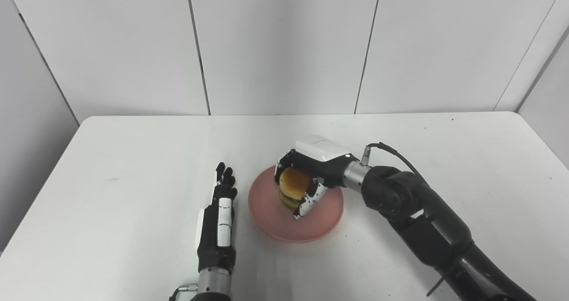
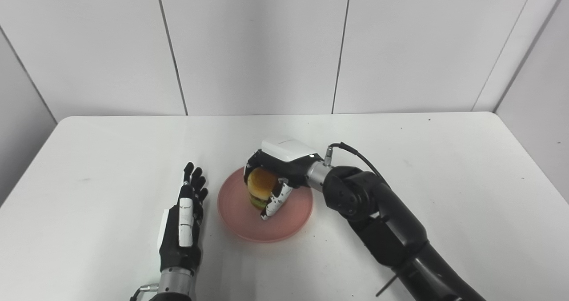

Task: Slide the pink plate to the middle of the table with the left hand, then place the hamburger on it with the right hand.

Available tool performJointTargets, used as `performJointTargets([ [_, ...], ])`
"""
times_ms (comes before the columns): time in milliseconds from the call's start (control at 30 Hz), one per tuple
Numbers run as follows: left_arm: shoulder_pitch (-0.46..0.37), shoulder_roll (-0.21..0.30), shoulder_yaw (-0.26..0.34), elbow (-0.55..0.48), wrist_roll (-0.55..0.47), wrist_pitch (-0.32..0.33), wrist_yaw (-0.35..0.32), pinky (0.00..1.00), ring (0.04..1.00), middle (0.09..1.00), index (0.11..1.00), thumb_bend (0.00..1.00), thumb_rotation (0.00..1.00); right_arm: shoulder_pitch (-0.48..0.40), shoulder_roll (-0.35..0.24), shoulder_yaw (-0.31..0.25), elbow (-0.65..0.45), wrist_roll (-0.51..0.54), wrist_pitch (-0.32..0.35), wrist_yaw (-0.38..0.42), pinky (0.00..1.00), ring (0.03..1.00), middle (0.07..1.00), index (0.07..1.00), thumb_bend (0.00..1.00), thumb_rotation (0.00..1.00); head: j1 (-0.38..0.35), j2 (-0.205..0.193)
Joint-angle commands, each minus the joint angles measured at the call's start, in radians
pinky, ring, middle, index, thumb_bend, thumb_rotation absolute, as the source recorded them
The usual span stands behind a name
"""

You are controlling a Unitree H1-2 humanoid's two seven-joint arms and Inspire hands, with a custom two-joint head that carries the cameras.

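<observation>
Cradling hamburger (image 1: pixel 293 186) (over plate (image 1: pixel 271 218)): right hand (image 1: pixel 311 170)

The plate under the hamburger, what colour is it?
Pink: the plate shows best in the left eye view.

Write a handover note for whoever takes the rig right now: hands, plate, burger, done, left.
Left hand: open, flat beside the pink plate, not touching it.
Right hand: shut on the hamburger, over the plate.
Plate sits near the middle of the table; slide looks done.
Left: cannot tell whether the burger rests on the plate; set it down if needed, open the right hand, withdraw.
</observation>
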Motion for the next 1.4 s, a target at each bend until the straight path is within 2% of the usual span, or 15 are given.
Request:
performJointTargets([
  [0,0.052,-0.024,-0.011,0.044,0.003,0.003,-0.013,1.0,1.0,1.0,1.0,0.8,1.0,-0.017,-0.021,-0.015,-0.046,0.031,-0.045,0.011,0.68,0.819,0.844,0.834,0.75,0.49,-0.006,0.0],
  [200,0.046,-0.027,-0.008,0.059,0.017,-0.012,-0.003,1.0,1.0,1.0,1.0,0.78,1.0,-0.001,-0.054,-0.005,-0.07,0.043,-0.072,0.047,0.95,0.98,0.99,0.943,0.79,0.68,-0.009,-0.002],
  [300,0.045,-0.028,-0.005,0.07,0.01,-0.03,-0.005,1.0,1.0,1.0,1.0,0.77,1.0,0.006,-0.058,-0.003,-0.092,0.027,-0.057,0.053,0.99,0.997,0.999,0.957,0.79,0.71,-0.01,-0.003],
  [333,0.045,-0.028,-0.005,0.07,0.008,-0.03,-0.007,1.0,1.0,1.0,1.0,0.77,1.0,0.012,-0.059,-0.004,-0.099,0.022,-0.06,0.047,1.0,1.0,1.0,0.965,0.8,0.76,-0.011,-0.004],
  [500,0.049,-0.025,-0.007,0.052,0.003,-0.007,-0.013,1.0,1.0,1.0,1.0,0.77,1.0,0.021,-0.069,-0.002,-0.114,0.006,-0.06,0.055,1.0,1.0,1.0,0.996,0.82,0.86,-0.018,-0.004],
  [600,0.043,-0.025,-0.001,0.067,0.006,-0.034,-0.006,1.0,1.0,1.0,1.0,0.77,1.0,0.058,-0.054,-0.039,-0.124,0.018,-0.083,-0.015,1.0,1.0,1.0,0.995,0.83,0.84,-0.025,0.001],
  [667,0.043,-0.022,-0.002,0.067,0.007,-0.033,-0.008,1.0,1.0,1.0,1.0,0.77,1.0,0.088,-0.034,-0.077,-0.135,0.045,-0.093,-0.065,1.0,1.0,1.0,0.999,0.82,0.81,-0.027,0.0],
  [767,0.045,-0.019,-0.002,0.048,0.006,-0.007,-0.011,1.0,1.0,1.0,1.0,0.76,1.0,0.2,0.063,-0.209,-0.161,0.172,-0.106,-0.21,0.99,1.0,1.0,1.0,0.79,0.8,-0.028,-0.001],
  [833,0.043,-0.017,-0.001,0.047,0.004,-0.004,-0.013,1.0,1.0,1.0,1.0,0.75,1.0,0.265,0.119,-0.273,-0.158,0.245,-0.134,-0.28,0.96,1.0,1.0,1.0,0.77,0.84,-0.028,0.002],
  [933,0.041,-0.018,0.005,0.046,-0.007,-0.006,-0.015,1.0,1.0,1.0,1.0,0.76,1.0,0.349,0.187,-0.338,-0.143,0.305,-0.2,-0.378,1.0,1.0,1.0,1.0,0.72,0.99,-0.03,0.003],
  [1000,0.04,-0.018,0.008,0.048,-0.014,-0.012,-0.016,1.0,1.0,1.0,1.0,0.76,1.0,0.374,0.218,-0.363,-0.12,0.36,-0.23,-0.403,1.0,1.0,1.0,1.0,0.71,1.0,-0.035,0.005],
  [1100,0.039,-0.019,0.014,0.048,-0.028,-0.016,-0.02,1.0,1.0,1.0,1.0,0.76,1.0,0.397,0.257,-0.396,-0.078,0.467,-0.272,-0.411,1.0,1.0,1.0,1.0,0.75,1.0,-0.038,0.007],
  [1167,0.041,-0.018,0.016,0.038,-0.036,0.004,-0.024,1.0,1.0,1.0,1.0,0.77,1.0,0.406,0.273,-0.41,-0.053,0.522,-0.298,-0.41,1.0,1.0,1.0,1.0,0.73,1.0,-0.04,0.008],
  [1233,0.042,-0.015,0.015,0.029,-0.045,0.02,-0.029,1.0,1.0,1.0,1.0,0.78,1.0,0.416,0.285,-0.416,-0.053,0.552,-0.297,-0.41,1.0,1.0,1.0,1.0,0.73,0.99,-0.041,0.008],
  [1367,0.045,-0.004,0.011,0.023,-0.035,0.013,-0.034,1.0,1.0,1.0,1.0,0.78,1.0,0.466,0.295,-0.411,-0.125,0.517,-0.237,-0.428,1.0,1.0,1.0,1.0,0.69,0.98,-0.045,0.014],
])
